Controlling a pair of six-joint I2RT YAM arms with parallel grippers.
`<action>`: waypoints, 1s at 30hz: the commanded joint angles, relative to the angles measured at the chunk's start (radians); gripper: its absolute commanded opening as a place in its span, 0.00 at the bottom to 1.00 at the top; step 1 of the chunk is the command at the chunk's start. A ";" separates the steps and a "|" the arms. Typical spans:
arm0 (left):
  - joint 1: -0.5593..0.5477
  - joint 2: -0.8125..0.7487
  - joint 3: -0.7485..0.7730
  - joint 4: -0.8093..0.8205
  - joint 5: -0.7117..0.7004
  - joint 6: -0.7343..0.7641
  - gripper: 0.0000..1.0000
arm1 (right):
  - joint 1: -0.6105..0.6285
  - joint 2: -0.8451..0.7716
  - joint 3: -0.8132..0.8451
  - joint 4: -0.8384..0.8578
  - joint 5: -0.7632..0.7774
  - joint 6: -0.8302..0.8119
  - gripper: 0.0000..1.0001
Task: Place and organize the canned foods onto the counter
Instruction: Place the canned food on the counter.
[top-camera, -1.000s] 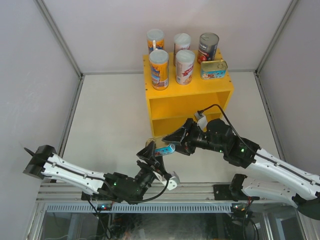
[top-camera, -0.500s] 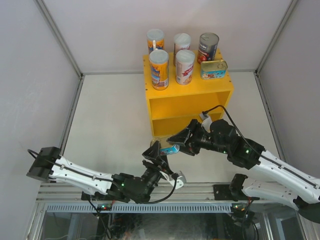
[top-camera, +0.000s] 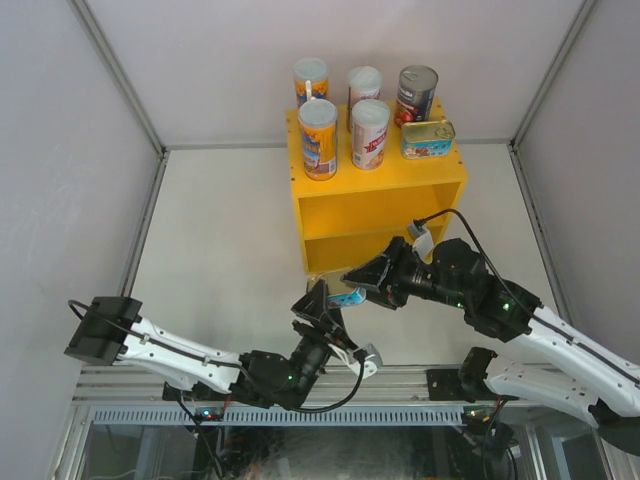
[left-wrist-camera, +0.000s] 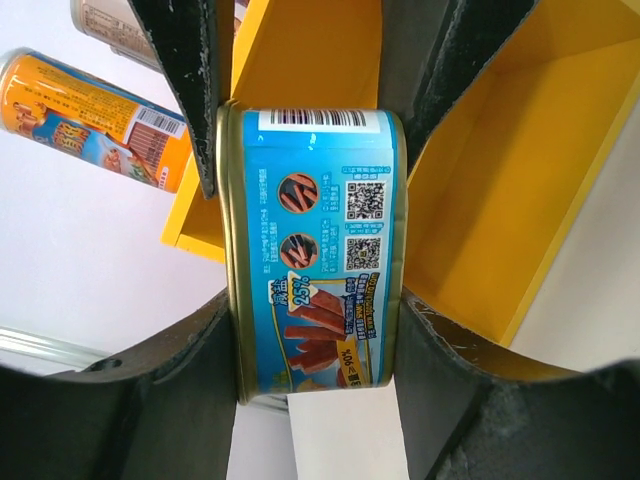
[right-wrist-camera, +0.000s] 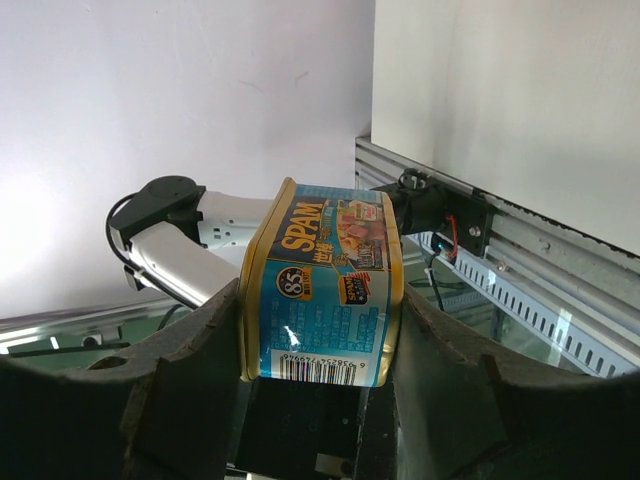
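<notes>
- At lower centre, the left gripper (top-camera: 322, 305) and right gripper (top-camera: 358, 285) are both pinching one blue tin (top-camera: 346, 297), seemingly handing it over.
- One claw is needing to release before placing it on the counter (top-camera: 380, 200).

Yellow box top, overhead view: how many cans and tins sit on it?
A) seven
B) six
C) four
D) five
B: two orange-blue tubes, two white-pink tubes, one steel can and one flat tin stand on the yellow box; the second tin is held in front of it.
</notes>
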 joint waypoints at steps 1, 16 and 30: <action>0.006 -0.013 0.008 0.145 -0.068 0.081 0.62 | -0.031 -0.030 0.042 0.082 0.019 -0.010 0.00; -0.005 -0.084 -0.027 0.141 -0.085 0.075 0.74 | -0.068 -0.029 0.041 0.171 -0.004 0.017 0.00; -0.019 -0.151 -0.065 0.102 -0.112 0.041 0.75 | -0.123 -0.021 0.068 0.231 -0.025 0.012 0.00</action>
